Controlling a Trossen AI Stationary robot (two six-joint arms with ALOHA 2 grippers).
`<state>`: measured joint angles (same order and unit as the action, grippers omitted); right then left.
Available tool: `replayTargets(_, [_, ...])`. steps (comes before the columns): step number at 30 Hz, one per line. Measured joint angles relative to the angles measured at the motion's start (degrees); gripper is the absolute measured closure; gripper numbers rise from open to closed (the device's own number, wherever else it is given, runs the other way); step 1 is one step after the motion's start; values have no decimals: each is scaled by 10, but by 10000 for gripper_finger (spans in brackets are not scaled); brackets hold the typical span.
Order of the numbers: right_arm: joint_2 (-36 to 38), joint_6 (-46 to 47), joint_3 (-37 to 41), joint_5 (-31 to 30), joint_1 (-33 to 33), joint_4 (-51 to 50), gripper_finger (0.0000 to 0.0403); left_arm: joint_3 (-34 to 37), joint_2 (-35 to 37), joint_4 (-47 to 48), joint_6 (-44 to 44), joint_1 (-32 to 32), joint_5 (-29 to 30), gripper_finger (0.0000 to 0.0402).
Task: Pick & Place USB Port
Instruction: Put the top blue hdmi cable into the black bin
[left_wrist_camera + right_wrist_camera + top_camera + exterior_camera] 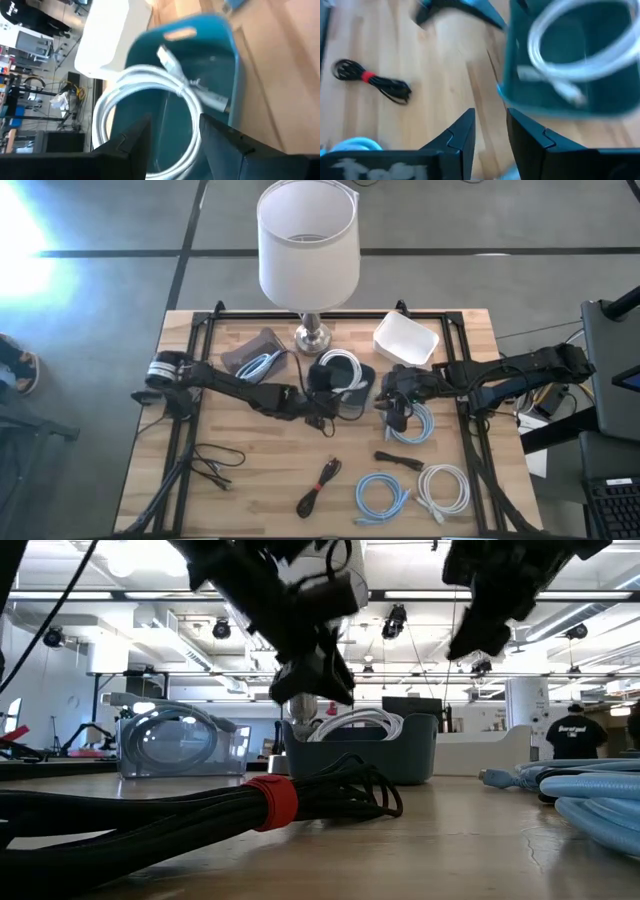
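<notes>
A dark teal bin (362, 388) stands mid-table with a coiled white USB cable (340, 370) lying in it. My left gripper (322, 402) hovers at the bin's near left side, open and empty. Its wrist view looks into the bin (215, 50) at the white coil (150, 80). My right gripper (396, 412) hovers just right of the bin, above a light blue coil (413, 425), with its fingers (465, 135) apart and nothing between them. The bin (560, 100) and the white cable (580, 55) also show in the right wrist view.
A lamp (308, 240) stands at the back centre, with a white tub (406, 340) to its right and a clear box with a blue cable (255, 358) to its left. Toward the near edge lie a black bundle with a red tie (318, 485), a loose black cable (215, 463), a small bundled black cable (400, 460), and blue (383, 495) and white (445, 485) coils.
</notes>
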<state>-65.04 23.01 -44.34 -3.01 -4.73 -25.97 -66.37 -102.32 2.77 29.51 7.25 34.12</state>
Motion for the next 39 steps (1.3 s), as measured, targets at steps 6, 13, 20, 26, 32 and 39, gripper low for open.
replayTargets(6, [0,139,0,0,-8,-116,283,0,40,40,-49,12,-2,234])
replayTargets(13, [0,346,24,0,-68,-193,273,0,65,71,-91,14,-2,234])
replayTargets(20, [0,394,70,2,-143,-176,268,0,66,78,-88,14,-2,234])
replayTargets(26, [0,339,104,0,-190,-67,267,0,66,78,-89,14,-2,234])
replayTargets(32, [0,325,153,-26,-208,-6,266,0,66,79,-90,14,-2,234])
replayTargets(39, [0,330,176,-45,-209,1,266,0,66,78,-90,14,-2,234])
